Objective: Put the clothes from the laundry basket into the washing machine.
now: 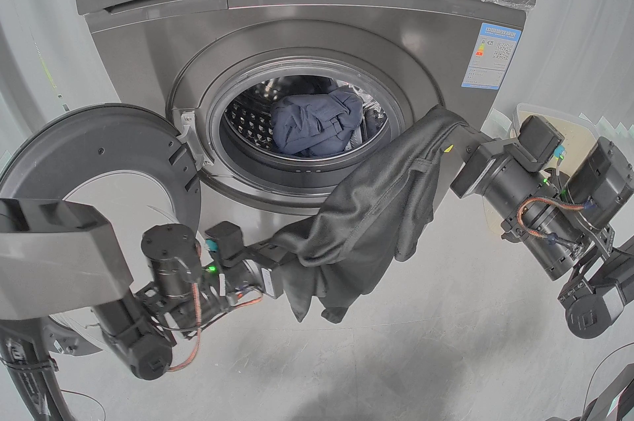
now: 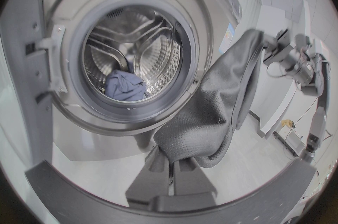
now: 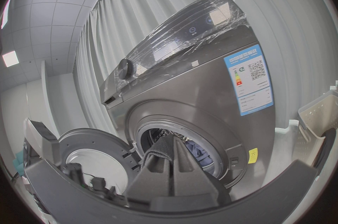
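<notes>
**Item handled.** The dark grey garment (image 1: 370,204) hangs slung between both grippers at centre-right of the head view. It sits just in front of the washing machine (image 1: 297,39) opening and is not yet past the rim.

**Grip.** The left gripper (image 1: 281,254), at lower centre of the frame, is clenched on the garment's lower, bunched end. The right gripper (image 1: 459,133), right of centre, is pinched on its upper edge, and the right wrist view shows a fold of cloth clamped between its fingers (image 3: 186,168).

**Handling, as judged.**
- The fabric looks like a soft, light, limp knit that sags under its own weight.
- Loose tails dangle below the left grip and could snag on the door seal.
- It is best held by gathered folds, as now — a single thin edge would likely slip.
- The slack middle probably needs lifting over the lip before either end is let go.

**Machine.** A blue garment (image 1: 317,121) already lies in the drum. The door (image 1: 99,164) stands swung open at the left of the frame.

**Surroundings.** A pale laundry basket (image 1: 576,145) sits behind the right arm near the right edge. The floor (image 1: 429,343) is smooth, pale grey and hard — a dropped garment should be simple to retrieve. A pale curtain (image 1: 581,12) hangs behind the machine.
</notes>
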